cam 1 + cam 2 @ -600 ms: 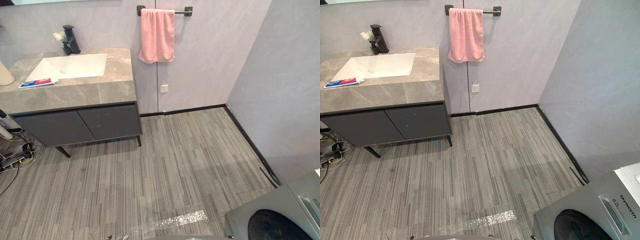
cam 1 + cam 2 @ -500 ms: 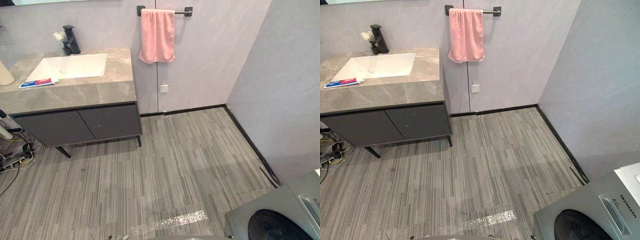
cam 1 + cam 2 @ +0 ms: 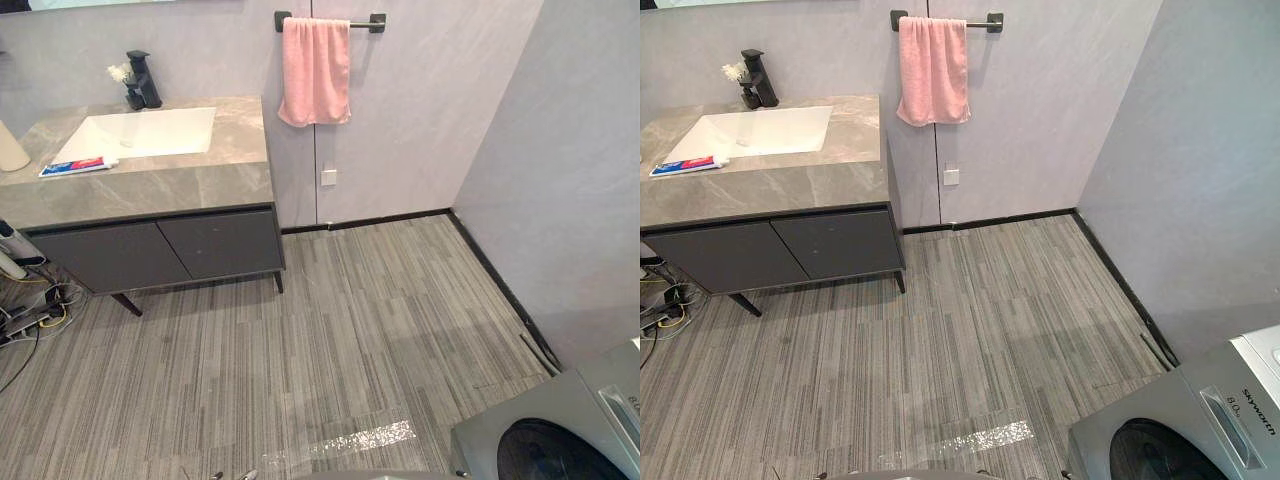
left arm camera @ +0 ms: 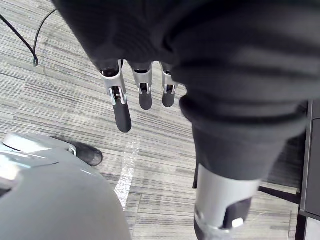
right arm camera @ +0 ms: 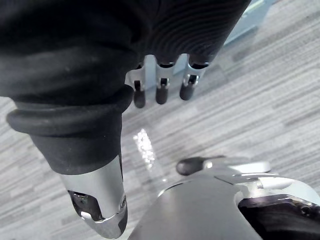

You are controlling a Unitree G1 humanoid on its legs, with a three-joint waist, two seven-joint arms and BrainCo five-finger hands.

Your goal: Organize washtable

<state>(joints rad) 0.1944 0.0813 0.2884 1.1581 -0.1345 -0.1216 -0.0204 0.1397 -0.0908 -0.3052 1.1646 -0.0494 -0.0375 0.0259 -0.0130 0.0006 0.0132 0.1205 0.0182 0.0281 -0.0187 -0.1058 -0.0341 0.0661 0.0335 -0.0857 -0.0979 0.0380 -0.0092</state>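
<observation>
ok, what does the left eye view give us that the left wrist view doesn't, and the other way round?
Left eye view, not the wrist: the washtable's top with its sink and black faucet, a toothpaste tube lying on the counter by the sink's front corner, a pink towel on the wall bar, a washing machine at lower right.
Left wrist view, not the eye: more of the left hand than its fingertips, fingers straight, holding nothing, above the floor.
Both: the grey striped floor and the shiny strip on it.

Open floor (image 3: pixel 380 320) between washtable (image 3: pixel 160 187), left, and washing machine (image 3: pixel 560 430), lower right
</observation>
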